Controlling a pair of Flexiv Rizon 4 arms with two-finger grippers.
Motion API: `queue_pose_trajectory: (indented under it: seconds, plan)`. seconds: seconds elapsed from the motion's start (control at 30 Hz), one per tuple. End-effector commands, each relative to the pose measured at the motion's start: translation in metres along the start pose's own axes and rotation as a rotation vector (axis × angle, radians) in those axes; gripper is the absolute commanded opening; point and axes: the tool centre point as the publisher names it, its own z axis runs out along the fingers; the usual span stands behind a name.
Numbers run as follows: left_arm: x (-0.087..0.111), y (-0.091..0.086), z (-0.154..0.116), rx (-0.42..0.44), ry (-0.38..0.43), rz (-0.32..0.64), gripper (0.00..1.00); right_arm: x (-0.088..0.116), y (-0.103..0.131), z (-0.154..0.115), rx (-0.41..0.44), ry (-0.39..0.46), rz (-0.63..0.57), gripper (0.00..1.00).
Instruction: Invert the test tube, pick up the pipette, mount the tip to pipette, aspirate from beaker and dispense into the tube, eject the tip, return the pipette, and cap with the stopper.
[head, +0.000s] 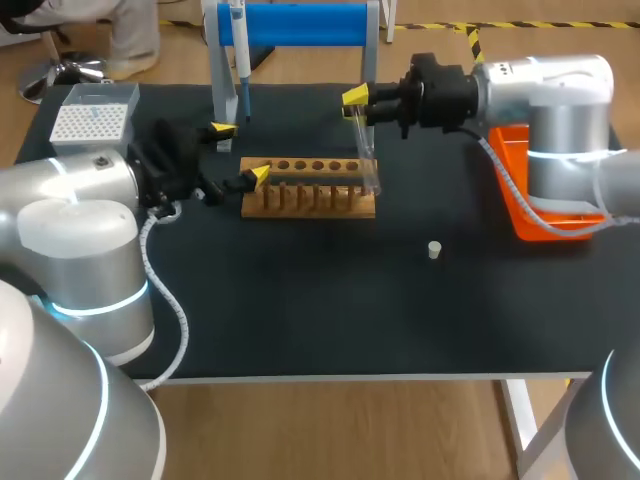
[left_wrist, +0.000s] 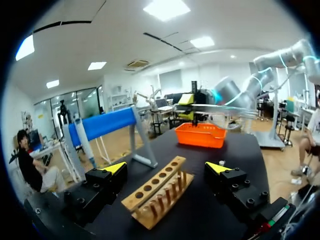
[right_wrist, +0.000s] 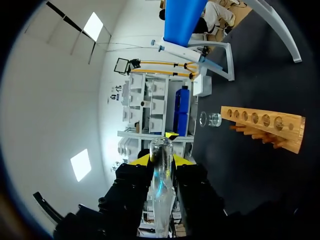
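My right gripper (head: 360, 98) is shut on a clear glass test tube (head: 366, 152) that hangs down over the right end of the wooden rack (head: 310, 188). In the right wrist view the test tube (right_wrist: 161, 185) stands out ahead between the yellow tips of the right gripper (right_wrist: 161, 160), with the rack (right_wrist: 265, 125) and a small glass beaker (right_wrist: 210, 119) ahead on the table. My left gripper (head: 240, 153) is open at the rack's left end; the rack (left_wrist: 155, 192) stands ahead of and below the fingers of the left gripper (left_wrist: 166, 168). The pipette (head: 240, 60) hangs on the blue-barred stand (head: 300, 22). A small white stopper (head: 434, 249) lies right of centre.
A white tip box (head: 92, 112) sits at the back left corner. An orange bin (head: 522, 185) stands at the right edge under my right arm, and the orange bin (left_wrist: 200, 135) shows beyond the rack in the left wrist view. Dark mat stretches across the front of the table (head: 320, 310).
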Motion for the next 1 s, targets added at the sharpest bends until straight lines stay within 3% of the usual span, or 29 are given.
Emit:
queue_pose_trajectory:
  seconds: [0.03, 0.2, 0.27, 0.33, 0.77, 1.0]
  plan:
    - [0.013, 0.011, -0.006, 0.292, 0.045, 0.146, 1.0, 0.001, -0.001, 0.0, -0.001, -0.004, 0.0, 0.0]
    - [0.022, -0.002, -0.01, 0.445, 0.077, 0.276, 1.0, 0.001, -0.001, 0.0, -0.001, -0.004, 0.0, 0.0]
    - [0.023, -0.009, -0.01, 0.401, 0.018, 0.316, 1.0, 0.001, -0.001, 0.0, -0.001, -0.004, 0.0, 0.0]
    - [0.024, -0.014, -0.009, 0.4, 0.049, 0.296, 1.0, 0.001, -0.001, 0.0, -0.001, -0.004, 0.0, 0.0]
    - [0.024, -0.014, -0.009, 0.4, 0.049, 0.296, 1.0, 0.001, -0.001, 0.0, -0.001, -0.004, 0.0, 0.0]
    - [0.041, -0.02, 0.0, 0.441, 0.078, 0.566, 1.0, 0.001, -0.001, 0.0, -0.001, -0.004, 0.0, 0.0]
